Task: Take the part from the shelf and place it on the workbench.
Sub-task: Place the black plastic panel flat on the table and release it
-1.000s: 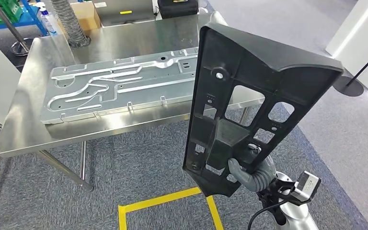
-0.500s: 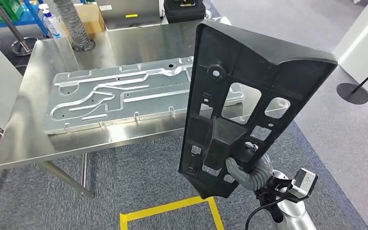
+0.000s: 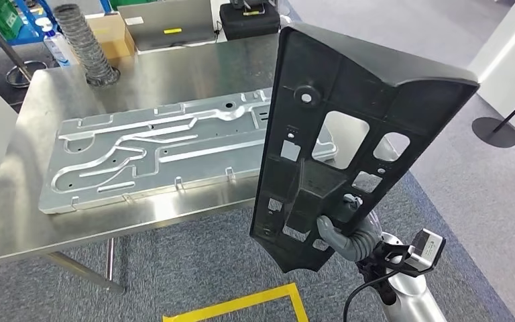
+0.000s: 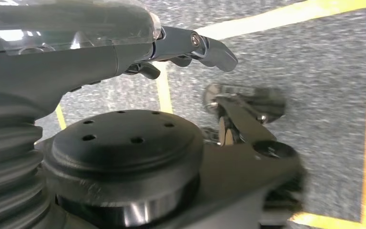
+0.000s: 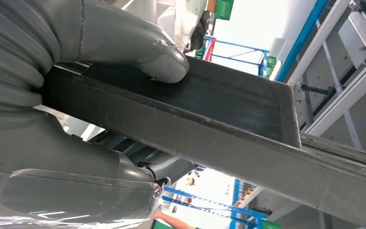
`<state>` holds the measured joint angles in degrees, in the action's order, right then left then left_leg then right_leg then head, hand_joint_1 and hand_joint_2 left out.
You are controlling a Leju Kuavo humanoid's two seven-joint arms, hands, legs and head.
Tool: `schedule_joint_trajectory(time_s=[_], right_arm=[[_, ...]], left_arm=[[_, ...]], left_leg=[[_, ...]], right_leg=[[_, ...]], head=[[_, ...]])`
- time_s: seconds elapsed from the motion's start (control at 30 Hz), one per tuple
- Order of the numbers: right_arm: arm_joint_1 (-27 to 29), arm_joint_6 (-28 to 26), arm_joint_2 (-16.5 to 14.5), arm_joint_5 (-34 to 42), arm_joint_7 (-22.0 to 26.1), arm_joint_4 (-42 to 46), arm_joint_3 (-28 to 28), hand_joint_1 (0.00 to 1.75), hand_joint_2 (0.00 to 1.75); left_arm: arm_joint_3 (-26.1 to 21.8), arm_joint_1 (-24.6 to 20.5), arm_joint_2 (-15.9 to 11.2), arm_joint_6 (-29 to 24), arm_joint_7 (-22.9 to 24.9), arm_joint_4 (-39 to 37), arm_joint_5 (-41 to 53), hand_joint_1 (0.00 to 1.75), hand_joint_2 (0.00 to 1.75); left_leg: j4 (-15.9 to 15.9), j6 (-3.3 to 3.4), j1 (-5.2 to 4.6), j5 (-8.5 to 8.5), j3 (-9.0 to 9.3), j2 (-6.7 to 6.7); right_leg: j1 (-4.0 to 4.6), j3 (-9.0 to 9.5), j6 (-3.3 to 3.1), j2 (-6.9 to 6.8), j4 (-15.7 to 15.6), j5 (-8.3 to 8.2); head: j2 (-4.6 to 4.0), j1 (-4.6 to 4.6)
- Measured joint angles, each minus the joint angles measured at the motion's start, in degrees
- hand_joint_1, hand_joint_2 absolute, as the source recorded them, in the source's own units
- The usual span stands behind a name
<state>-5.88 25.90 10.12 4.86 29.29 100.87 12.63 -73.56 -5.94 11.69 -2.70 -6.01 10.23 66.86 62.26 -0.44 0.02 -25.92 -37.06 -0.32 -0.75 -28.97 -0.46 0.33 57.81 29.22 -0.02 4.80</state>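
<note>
A large black plastic part point(image 3: 335, 100) with several cut-outs stands upright in front of me, tilted a little to the right. My right hand point(image 3: 349, 235) grips it by its lower end. In the right wrist view the thumb point(image 5: 138, 43) presses on the part's black edge point(image 5: 219, 119). Beyond the part is the steel workbench point(image 3: 174, 67), and the part's upper half overlaps the bench's right end in the head view. My left hand point(image 4: 124, 52) hangs over the carpet with its fingers stretched out and nothing in them.
A long stamped metal plate point(image 3: 154, 147) covers the middle of the workbench. A ribbed hose point(image 3: 84, 40), a cardboard box point(image 3: 110, 33) and a black case point(image 3: 248, 17) stand at its far edge. Yellow floor tape point(image 3: 235, 305) lies below, a stanchion base point(image 3: 493, 131) at right.
The whole picture has shifted: the workbench now sits further left and slightly nearer, so the camera moved. The black part stays upright in my right hand.
</note>
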Motion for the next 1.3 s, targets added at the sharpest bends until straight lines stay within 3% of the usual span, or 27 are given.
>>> schedule_joint_trajectory(time_s=[0.07,0.13,0.2,0.23,0.33,0.37,0.4,0.47,0.53,0.6,0.7,0.73,0.8,0.87,0.9,0.93,1.0,1.07,1.2,1.23,1.3], right_arm=[[-0.3,0.0,0.0,0.0,-0.1,-0.1,0.2,1.41,1.75],[-0.4,-0.1,0.0,0.1,-0.3,-0.1,0.2,1.41,1.75],[-0.6,-0.1,0.1,0.1,-0.4,-0.2,0.3,1.41,1.75],[-0.8,-0.2,0.2,0.0,-0.5,-0.2,0.4,1.41,1.75],[-1.2,-1.1,0.6,-1.0,-1.4,-0.5,0.6,1.41,1.75],[-1.4,-1.5,0.8,-1.6,-1.8,-0.7,0.7,1.41,1.75],[-1.8,-1.9,1.1,-2.4,-2.3,-0.9,0.7,1.41,1.75],[-3.2,-2.6,2.0,-4.0,-3.3,-1.4,0.9,1.41,1.75],[-5.6,-3.2,3.6,-5.7,-4.5,-2.3,1.0,1.41,1.75],[-9.3,-3.7,5.7,-7.1,-5.9,-3.8,1.0,1.41,1.75],[-16.8,-4.0,9.5,-8.9,-8.3,-7.4,1.0,1.41,1.75],[-19.5,-4.2,10.8,-9.8,-9.0,-8.9,1.1,1.41,1.75],[-26.0,-5.4,12.6,-14.0,-10.1,-12.4,1.9,1.41,1.75],[-34.8,-8.5,13.6,-24.0,-11.0,-17.8,4.7,1.41,1.75],[-39.8,-10.3,13.8,-30.1,-11.5,-21.0,6.7,1.41,1.75],[-44.6,-11.8,14.0,-35.8,-11.9,-24.3,8.9,1.41,1.75],[-53.3,-13.7,14.0,-45.0,-12.5,-30.8,13.7,1.41,1.75],[-60.0,-15.0,13.6,-50.6,-12.5,-37.5,18.6,1.41,1.75],[-64.4,-18.5,11.5,-53.7,-9.9,-50.9,26.7,1.41,1.75],[-64.3,-19.6,10.9,-53.8,-9.3,-53.8,28.2,1.41,1.75],[-63.5,-21.6,9.8,-53.9,-8.6,-58.9,30.7,1.41,1.75]], left_arm=[[-0.1,0.0,0.0,0.1,-0.1,0.0,-0.1,0.00,1.75],[-0.1,0.0,0.0,0.1,-0.2,0.0,-0.1,0.00,1.75],[-0.1,0.0,0.0,0.1,-0.2,0.0,-0.2,0.00,1.75],[-0.1,-0.1,0.0,0.1,-0.3,0.0,-0.2,0.00,1.75],[-0.2,-0.2,0.0,0.1,-0.5,0.0,-0.3,0.00,1.75],[-0.3,-0.1,0.0,0.2,-0.6,0.0,-0.3,0.00,1.75],[-0.3,0.0,0.0,0.3,-0.8,0.0,-0.3,0.00,1.75],[-0.5,0.0,0.0,0.6,-0.9,0.0,-0.4,0.00,1.75],[-0.6,-0.2,0.1,1.0,-1.4,0.0,-0.3,0.00,1.75],[-0.7,-0.2,0.2,1.2,-2.1,0.0,-0.3,0.00,1.75],[-0.7,-0.3,0.2,1.4,-3.1,0.0,-0.1,0.00,1.75],[-0.7,-0.3,0.2,1.5,-3.4,0.0,0.0,0.00,1.75],[-0.7,-0.3,0.2,1.7,-3.7,0.0,0.4,0.00,1.75],[-0.6,-0.3,0.2,1.9,-4.0,0.0,0.9,0.00,1.75],[-0.6,-0.3,0.2,1.9,-4.2,0.0,1.2,0.00,1.75],[-0.5,-0.3,0.1,1.9,-4.5,0.0,1.4,0.00,1.75],[-0.2,-0.4,0.1,1.9,-5.2,0.0,1.7,0.00,1.75],[0.1,-0.4,0.2,2.2,-6.4,0.0,1.8,0.00,1.75],[0.4,-0.5,0.3,3.4,-8.7,0.0,1.7,0.00,1.75],[0.4,-0.6,0.3,3.4,-9.2,0.0,1.6,0.00,1.75],[0.4,-0.8,0.3,3.3,-9.8,0.0,1.5,0.00,1.75]], left_leg=[[-3.6,0.67,-0.31,2.17,0.82,0.00],[-4.2,1.48,-0.45,2.03,1.49,-0.07],[-4.8,2.24,-0.38,2.15,2.66,-0.10],[-5.0,2.54,-0.37,2.03,3.16,-0.10],[-5.0,3.03,-0.56,1.20,3.84,-0.14],[-4.9,3.06,-0.61,0.84,4.16,-0.18],[-4.9,3.03,-0.64,0.45,4.62,-0.22],[-4.8,2.91,-0.68,-0.42,5.67,-0.24],[-4.7,2.59,-0.76,-1.06,6.10,-0.19],[-4.4,2.05,-0.89,-1.16,5.99,-0.10],[-2.7,1.19,-1.02,-2.02,5.27,-0.06],[-0.5,0.89,-0.90,-3.30,4.16,-0.06],[6.8,0.23,-0.45,-6.74,0.24,-0.04],[12.9,-0.19,-0.01,-8.55,-3.65,-0.04],[13.3,-0.30,0.17,-7.94,-4.43,-0.05],[11.3,-0.45,0.36,-6.12,-4.05,-0.04],[3.2,-0.79,0.68,-0.98,-1.16,-0.01],[-2.7,-0.46,0.51,1.43,0.99,0.06],[-4.2,1.34,0.39,2.30,1.79,0.04],[-4.5,1.70,0.44,2.45,1.93,0.00],[-4.7,2.24,0.31,2.46,2.07,-0.12]], right_leg=[[0.04,0.66,0.71,0.10,0.0,0.69],[0.01,0.98,1.54,0.10,0.2,0.76],[-0.10,0.32,2.02,0.01,2.4,1.39],[-0.14,-1.07,2.14,-0.03,5.0,2.47],[-0.11,-7.96,2.36,-0.04,15.2,6.93],[-0.09,-9.43,2.39,-0.04,16.4,6.98],[-0.07,-9.82,2.31,-0.05,15.4,5.55],[0.01,-8.10,1.97,-0.08,8.3,-0.39],[0.45,-6.55,1.37,-0.13,2.2,-3.89],[0.81,-6.51,0.79,-0.05,0.6,-4.31],[0.31,-6.00,0.16,0.03,0.0,-4.87],[0.12,-5.76,0.00,-0.04,-0.2,-4.88],[0.03,-5.58,-0.20,-0.17,-0.3,-4.79],[-0.02,-5.56,-0.23,-0.05,-0.2,-4.69],[-0.07,-5.46,-0.15,0.03,-0.2,-4.60],[-0.15,-5.28,0.00,0.07,-0.1,-4.47],[-0.31,-4.80,0.45,0.00,0.1,-4.06],[-0.34,-4.71,1.04,-0.11,0.3,-3.74],[-0.30,-4.76,2.26,-0.34,0.6,-3.08],[-0.37,-5.44,2.45,-0.36,2.1,-2.16],[-0.43,-8.73,2.67,-0.35,8.6,0.93]], head=[[0.00,0.00],[0.00,0.01],[0.00,0.01],[0.00,0.00],[0.00,0.00],[0.00,0.01],[0.00,0.01],[0.00,0.00],[0.00,0.00],[0.00,0.01],[0.00,0.01],[0.00,0.01],[0.00,0.01],[0.00,0.01],[0.00,0.01],[0.00,0.01],[0.00,0.01],[0.00,0.01],[0.00,0.01],[0.00,0.01],[0.00,0.01]])
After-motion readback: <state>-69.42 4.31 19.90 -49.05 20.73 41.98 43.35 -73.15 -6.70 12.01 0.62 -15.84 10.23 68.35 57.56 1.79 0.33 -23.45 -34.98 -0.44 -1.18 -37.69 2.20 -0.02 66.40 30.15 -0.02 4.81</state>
